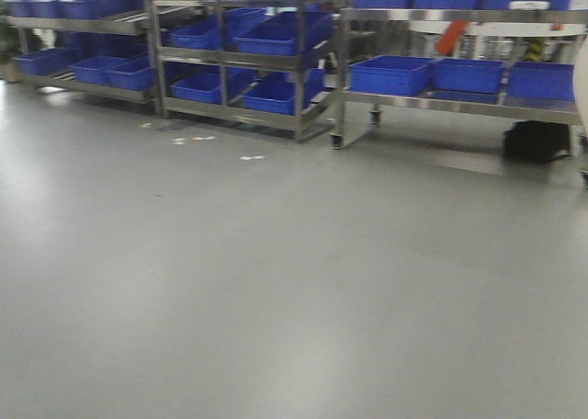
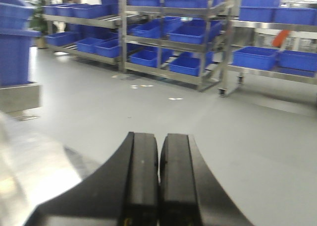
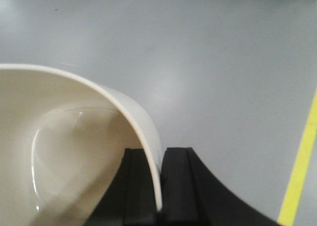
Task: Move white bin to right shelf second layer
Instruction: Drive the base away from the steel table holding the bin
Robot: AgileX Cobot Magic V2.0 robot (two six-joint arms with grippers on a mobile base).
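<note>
Two black claws show, one at each wrist. The right claw [image 3: 159, 186] is pinched tight on the wall of the glossy cream-white plastic bin [image 3: 64, 137], one finger inside and one outside, with the tub held above the grey floor [image 3: 223, 62] near a yellow floor line [image 3: 299, 171]. The left claw [image 2: 159, 176] has its pads pressed together with nothing between them. Far across the floor, the right-hand stainless-steel rack [image 1: 432, 101] carries blue rectangular crates [image 1: 390, 73], well apart from the bin.

White bin [image 3: 64, 151] in right pincer [image 3: 159, 186]
</note>
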